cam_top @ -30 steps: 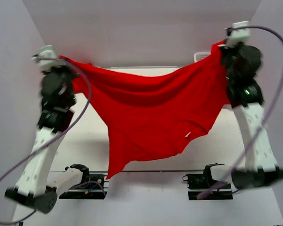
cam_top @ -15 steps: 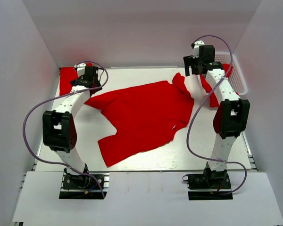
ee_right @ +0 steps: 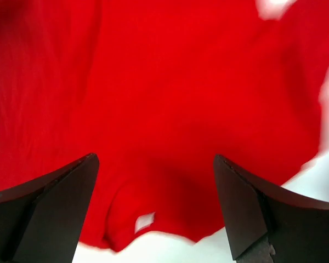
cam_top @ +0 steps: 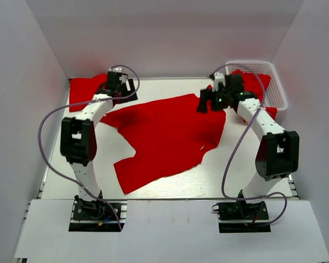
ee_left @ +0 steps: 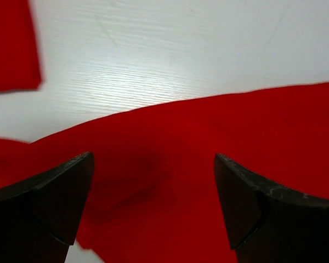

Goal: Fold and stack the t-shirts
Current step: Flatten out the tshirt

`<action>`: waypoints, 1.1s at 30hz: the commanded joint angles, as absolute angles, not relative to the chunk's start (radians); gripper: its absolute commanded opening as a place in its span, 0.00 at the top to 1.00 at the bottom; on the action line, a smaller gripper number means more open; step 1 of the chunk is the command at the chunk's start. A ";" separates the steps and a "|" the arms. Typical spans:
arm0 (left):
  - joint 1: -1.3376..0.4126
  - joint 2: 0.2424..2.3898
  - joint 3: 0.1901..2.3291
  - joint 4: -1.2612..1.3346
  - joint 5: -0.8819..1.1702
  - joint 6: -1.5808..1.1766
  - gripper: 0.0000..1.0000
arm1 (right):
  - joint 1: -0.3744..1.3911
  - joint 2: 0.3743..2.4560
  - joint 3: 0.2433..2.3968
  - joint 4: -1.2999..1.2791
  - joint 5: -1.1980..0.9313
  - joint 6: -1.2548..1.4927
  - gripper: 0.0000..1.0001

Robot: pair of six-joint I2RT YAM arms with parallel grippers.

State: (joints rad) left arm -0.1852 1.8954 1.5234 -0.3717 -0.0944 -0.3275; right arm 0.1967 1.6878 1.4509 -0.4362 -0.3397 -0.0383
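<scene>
1. White walls close in a white table [cam_top: 170,186], seen from above.
2. One red t-shirt [cam_top: 164,137] lies spread and rumpled across the middle of the table, its lowest corner reaching toward the near left side.
3. The left gripper [ee_left: 153,159] hangs over the far left edge of that shirt. Its fingers are wide apart with nothing between them, and the wrist view shows the cloth edge with bare table beyond.
4. The right gripper [ee_right: 154,158] hangs over the far right part of the same shirt, fingers equally wide, gripping nothing. Its blurred view shows red cloth and a small white tag [ee_right: 144,221].
5. A second red shirt [cam_top: 82,93] lies flat in the far left corner, a strip of table separating it from the spread one.
6. A white basket [cam_top: 251,62] stands in the far right corner with more red cloth [cam_top: 255,82] inside, some hanging over its near rim.
</scene>
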 commanded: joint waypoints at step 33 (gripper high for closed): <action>-0.351 2.003 1.393 -0.623 0.468 -0.333 0.00 | 0.155 2.579 2.260 -0.313 -0.325 0.236 0.10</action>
